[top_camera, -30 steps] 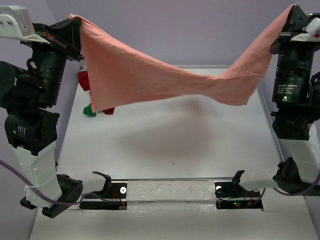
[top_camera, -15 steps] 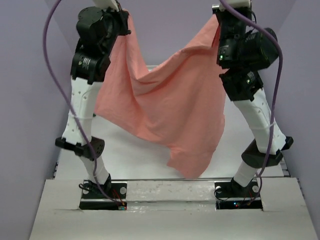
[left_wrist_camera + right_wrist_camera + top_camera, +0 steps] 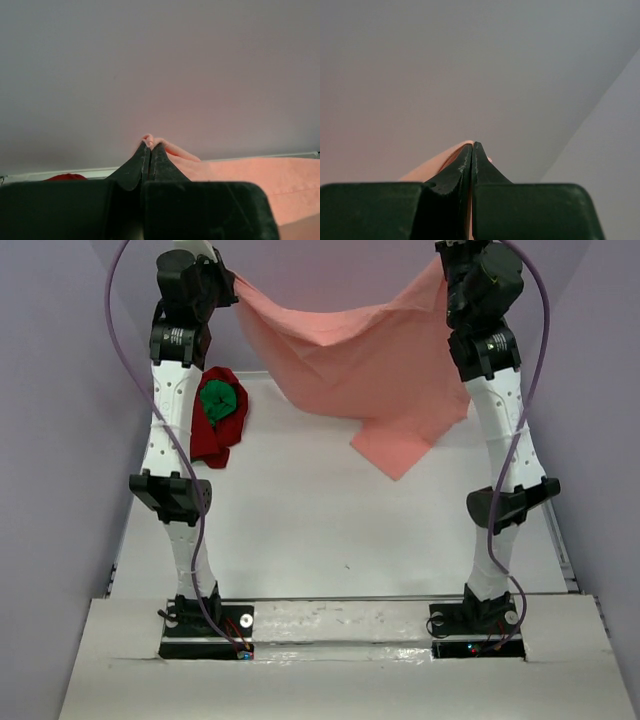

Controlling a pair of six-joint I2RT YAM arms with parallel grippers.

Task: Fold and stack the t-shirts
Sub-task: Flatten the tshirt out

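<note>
Top external view: both arms stand tall, and the salmon-pink t-shirt point(image 3: 370, 360) hangs stretched between them above the far part of the worktop point(image 3: 330, 540). One corner of it droops low near the right arm. On the wrist views the left claw point(image 3: 150, 150) is pinched tight on a fold of that cloth, and the right claw point(image 3: 472, 150) likewise grips its edge. Beside the left arm the dark red t-shirt point(image 3: 208, 440) lies crumpled, with the bright green t-shirt point(image 3: 220, 402) bunched on top of it.
</note>
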